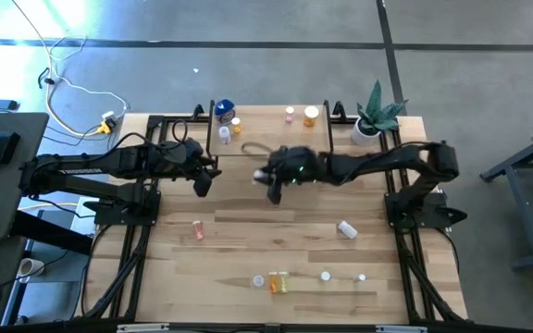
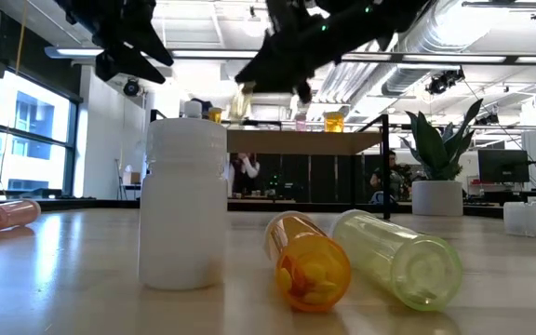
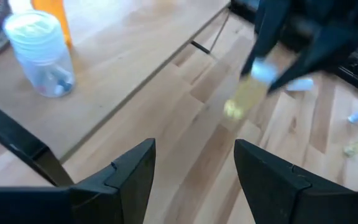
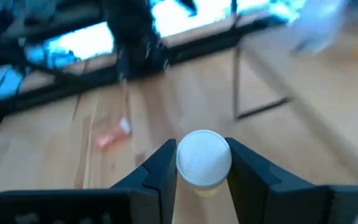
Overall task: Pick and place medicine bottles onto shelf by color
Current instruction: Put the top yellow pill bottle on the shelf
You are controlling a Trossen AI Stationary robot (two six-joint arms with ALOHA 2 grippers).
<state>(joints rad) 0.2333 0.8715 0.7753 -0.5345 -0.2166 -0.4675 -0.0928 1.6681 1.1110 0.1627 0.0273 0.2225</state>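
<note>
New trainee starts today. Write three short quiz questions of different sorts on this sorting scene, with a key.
1. True or false: the right gripper is shut on a white-capped bottle.
2. Multiple choice: where does the pink bottle lie? A) on the shelf; B) on the table, toward the left arm's side; C) in the left gripper.
3. Fill in: at the table's back corner on the right arm's side stands a potted ____.

Key: 1 true; 2 B; 3 plant.
</note>
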